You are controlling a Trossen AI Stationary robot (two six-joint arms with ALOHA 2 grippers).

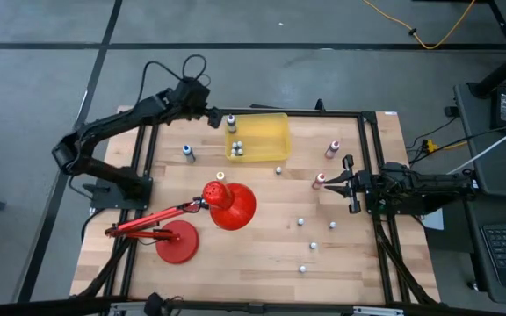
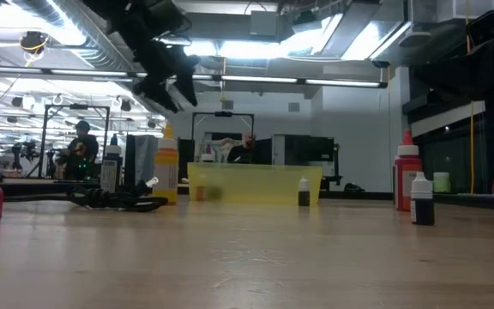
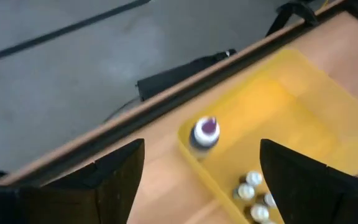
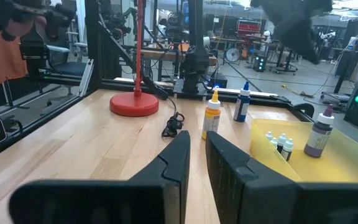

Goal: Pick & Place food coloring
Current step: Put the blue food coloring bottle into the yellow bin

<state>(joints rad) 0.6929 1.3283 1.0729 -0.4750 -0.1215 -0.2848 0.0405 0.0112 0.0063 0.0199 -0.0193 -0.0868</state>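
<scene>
The food coloring is a set of small bottles. A purple one stands upright at the far left corner of the yellow bin, just inside its wall as far as I can tell. Several white-capped ones stand in the bin. Others stand loose on the table: blue, pink, and several tiny ones. My left gripper hangs open above and to the left of the purple bottle, with nothing between its fingers. My right gripper waits shut at the right edge.
A red desk lamp lies across the near left of the table, its round base toward the front. A yellow bottle and a coiled black cable sit nearby. Black frame rails run along the table's edges.
</scene>
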